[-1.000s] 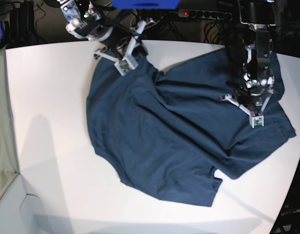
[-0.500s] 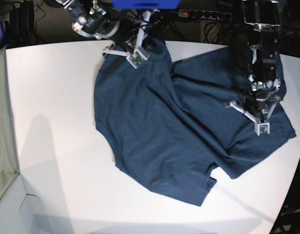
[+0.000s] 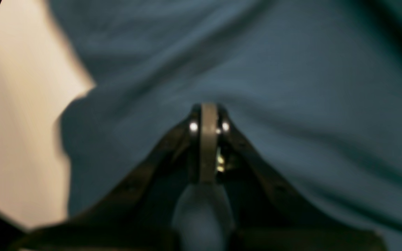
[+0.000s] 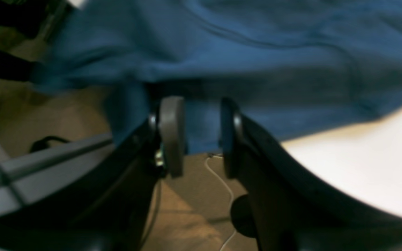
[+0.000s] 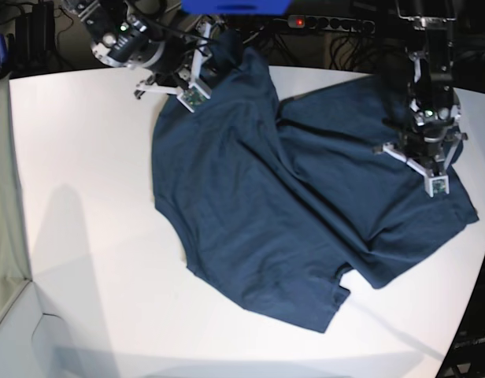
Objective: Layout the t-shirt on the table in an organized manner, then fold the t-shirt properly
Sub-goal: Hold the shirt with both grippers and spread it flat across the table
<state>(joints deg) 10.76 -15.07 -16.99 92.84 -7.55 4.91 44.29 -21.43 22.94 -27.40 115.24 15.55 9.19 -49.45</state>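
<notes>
The dark navy t-shirt [image 5: 258, 205] lies spread and creased over the white table [image 5: 85, 197]. One corner is drawn up past the far edge. There my right gripper [image 5: 197, 75] stands open, and in the right wrist view a flap of the t-shirt [image 4: 257, 52] hangs between the parted pads of this gripper [image 4: 199, 136]. My left gripper [image 5: 435, 185] hovers over the shirt's right part. Seen from the left wrist, that gripper [image 3: 204, 108] is shut, and folds of the t-shirt [image 3: 291, 69] lie below its tips.
A power strip [image 5: 329, 24] with a red light and cables lie behind the table. A blue object [image 5: 235, 6] hangs at the top. Below the far edge I see floor and a grey bar [image 4: 47, 157]. The table's curved edge [image 5: 479, 276] runs close to the shirt's right corner.
My right arm dragged the shirt's back corner back and right past the far edge, then its jaws parted. The left gripper drifted slightly right and back, staying shut. The shirt's near hem barely moved.
</notes>
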